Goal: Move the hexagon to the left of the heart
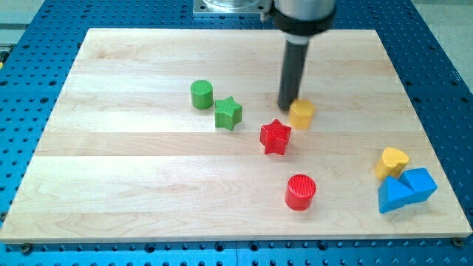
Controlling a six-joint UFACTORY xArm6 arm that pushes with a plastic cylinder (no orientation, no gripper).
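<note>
Resting on the board: my tip (286, 106), the lower end of a straight dark rod with nothing to open or close, pressed against the upper-left side of the small yellow hexagon block (301, 114). No gap visible between the two, though contact versus a hair apart hard to settle.

Camera view, centre: yellow hexagon just right of and slightly above the red star block (276, 137), the two near each other but apart. Further toward the view's left, a green star block (228, 114) beside a green cylinder block (201, 94). Below the red star, a red cylinder block (301, 191).

Camera view, lower right: yellow heart block (391, 162) touching a pair of blue blocks (406, 189), shapes uncertain. Hexagon well apart from the heart, up and to the view's left of it. Task judged roughly midway.

Likely trouble: off-centre contact, so hexagon apt to slip round the tip. Pushing too far risks nudging the heart against the blue blocks. Red cylinder well clear of the probable path.

All on a pale wooden board (111, 185).
</note>
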